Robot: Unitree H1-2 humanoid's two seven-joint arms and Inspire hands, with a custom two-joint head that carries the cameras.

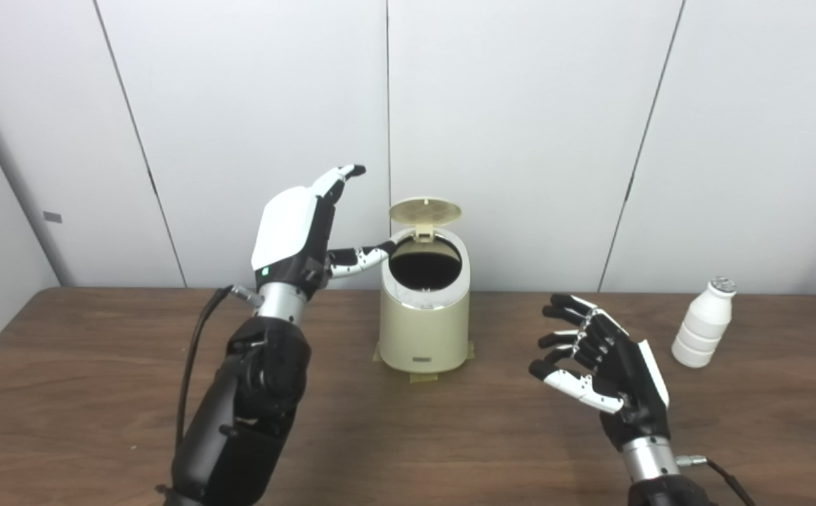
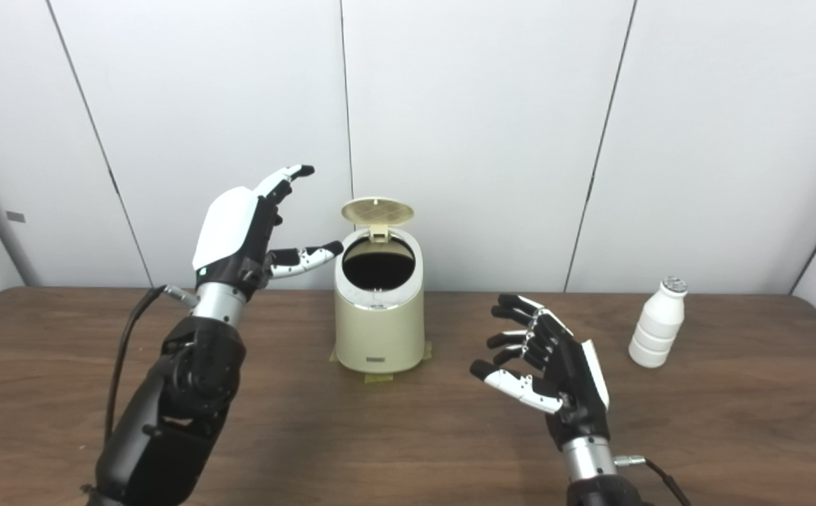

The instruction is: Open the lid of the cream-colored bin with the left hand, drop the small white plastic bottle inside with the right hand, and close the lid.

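The cream-colored bin [image 1: 424, 330] stands at the middle back of the brown table [image 1: 408, 436]. Its round lid [image 1: 425, 211] is flipped up and the dark opening shows. My left hand [image 1: 302, 228] is raised just left of the bin, open, its thumb reaching toward the bin's rim. The small white plastic bottle [image 1: 704, 324] stands upright at the back right of the table. My right hand [image 1: 601, 369] is open and empty above the table, between the bin and the bottle and nearer to me, apart from both.
White wall panels [image 1: 520, 105] stand right behind the table's far edge. Tape tabs [image 1: 423, 377] show under the bin's base. Cables trail from both wrists.
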